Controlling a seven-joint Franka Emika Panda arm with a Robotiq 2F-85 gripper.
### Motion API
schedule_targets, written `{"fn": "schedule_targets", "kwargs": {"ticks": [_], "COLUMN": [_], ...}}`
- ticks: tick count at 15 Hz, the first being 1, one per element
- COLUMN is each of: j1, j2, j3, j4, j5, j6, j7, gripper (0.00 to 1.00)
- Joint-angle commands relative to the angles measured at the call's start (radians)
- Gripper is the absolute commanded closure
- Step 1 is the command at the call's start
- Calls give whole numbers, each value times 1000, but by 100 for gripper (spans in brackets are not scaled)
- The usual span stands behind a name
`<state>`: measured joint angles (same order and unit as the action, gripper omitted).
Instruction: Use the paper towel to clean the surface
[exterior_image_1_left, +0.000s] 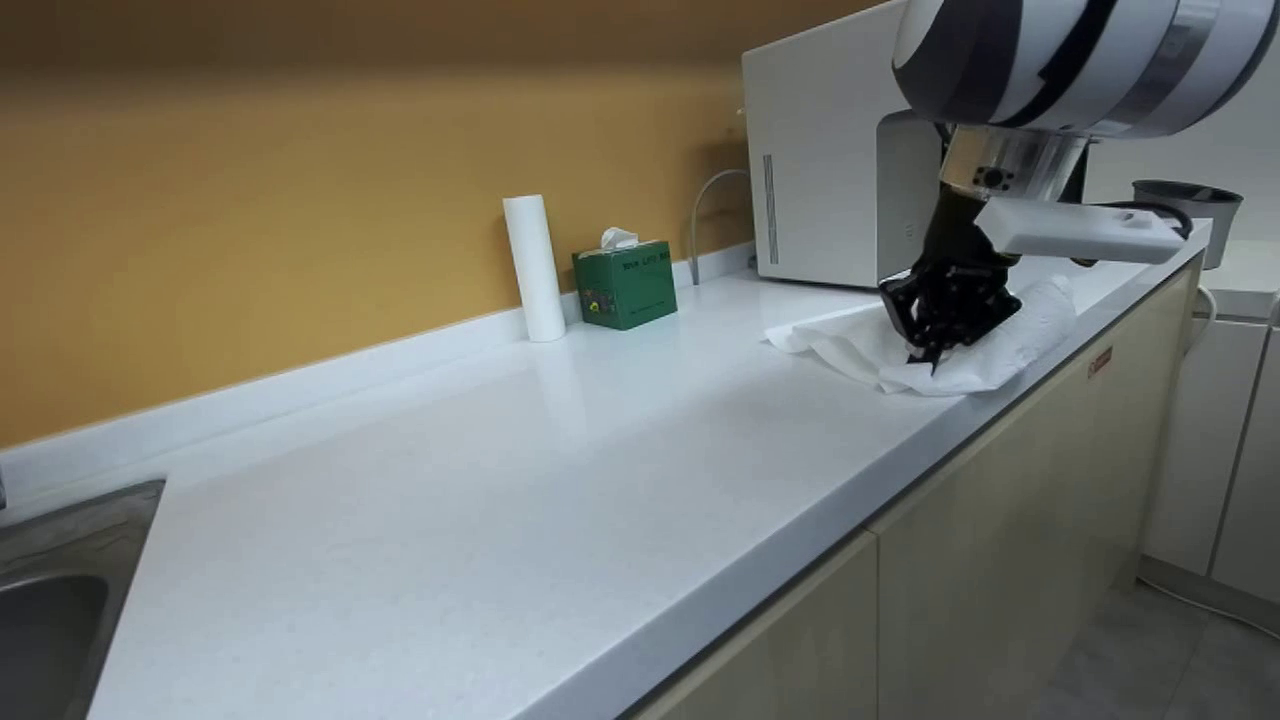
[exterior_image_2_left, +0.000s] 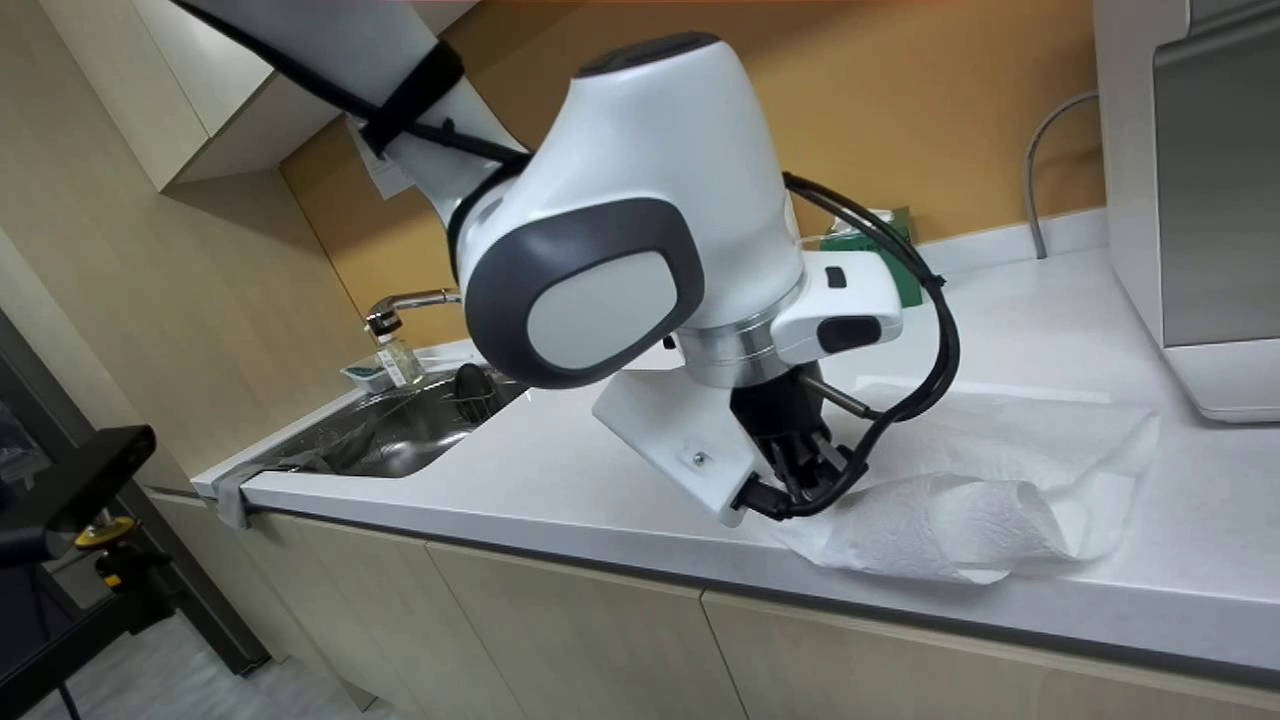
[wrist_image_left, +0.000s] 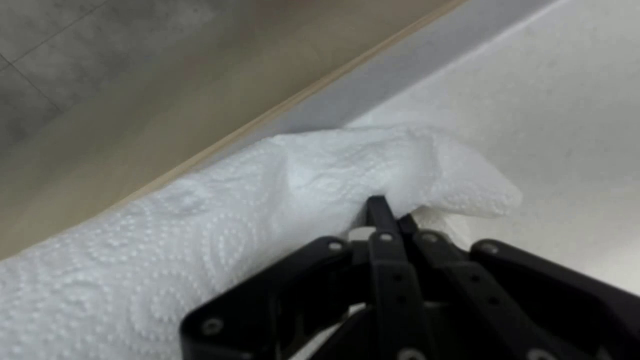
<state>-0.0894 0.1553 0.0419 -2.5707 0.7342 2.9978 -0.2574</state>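
Observation:
A white embossed paper towel (exterior_image_1_left: 1035, 325) lies crumpled and partly spread on the white countertop (exterior_image_1_left: 480, 500), close to its front edge. It also shows in an exterior view (exterior_image_2_left: 950, 525), with a folded part on top of a flatter sheet, and in the wrist view (wrist_image_left: 200, 235). My gripper (exterior_image_1_left: 925, 358) points down at the towel, low over the counter. In the wrist view the fingers (wrist_image_left: 392, 215) are together with towel gathered at their tips, so they are shut on it. The fingertips are hidden behind the wrist parts in an exterior view (exterior_image_2_left: 800, 470).
A white paper roll (exterior_image_1_left: 535, 270) and a green tissue box (exterior_image_1_left: 628, 287) stand along the orange wall. A large white appliance (exterior_image_1_left: 815, 190) stands behind the towel. A steel sink (exterior_image_2_left: 425, 450) with a faucet (exterior_image_2_left: 420, 300) is at the far end of the counter.

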Motion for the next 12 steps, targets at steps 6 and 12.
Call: {"fn": "schedule_targets", "kwargs": {"ticks": [6,12], "j1": [32,60], "j2": [25,221], "j3": [-36,-154], "j4": [-13,90], "j5": [-55,-165], "j6": [94,337], "j7": [67,215], "gripper": [99,99]}}
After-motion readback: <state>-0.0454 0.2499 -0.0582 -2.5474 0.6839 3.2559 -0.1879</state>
